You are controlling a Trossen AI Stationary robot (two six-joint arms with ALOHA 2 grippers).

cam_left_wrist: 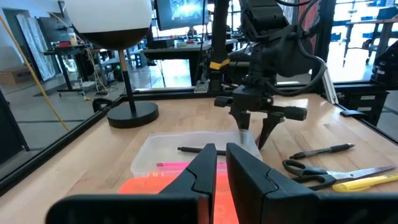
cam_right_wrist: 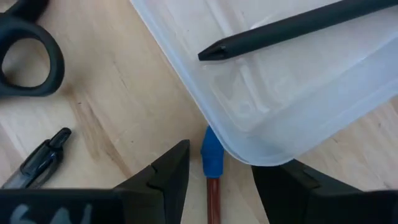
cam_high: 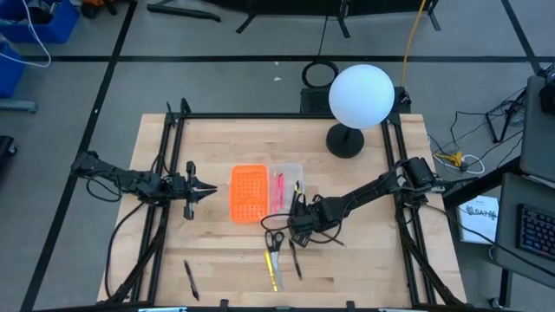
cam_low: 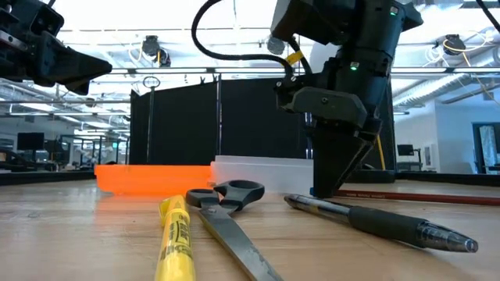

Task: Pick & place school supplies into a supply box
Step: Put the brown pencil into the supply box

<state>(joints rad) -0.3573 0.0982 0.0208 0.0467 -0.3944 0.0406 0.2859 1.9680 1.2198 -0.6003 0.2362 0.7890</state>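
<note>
- High view: right gripper (cam_high: 295,220) lowered at near corner of supply box (cam_high: 287,172), beside orange perforated piece (cam_high: 248,192)
- Right wrist view: jaws parted, straddling blue-capped pencil (cam_right_wrist: 212,163) lying on table (cam_right_wrist: 118,106) against box corner; nothing gripped yet
- Inside box: black pen (cam_right_wrist: 298,23), pink pen (cam_high: 279,186)
- On table near box: scissors (cam_high: 274,242), yellow marker (cam_high: 272,270), black pens (cam_high: 297,260)
- Left gripper (cam_high: 201,190) waiting left of orange piece, jaws nearly closed, empty
</note>
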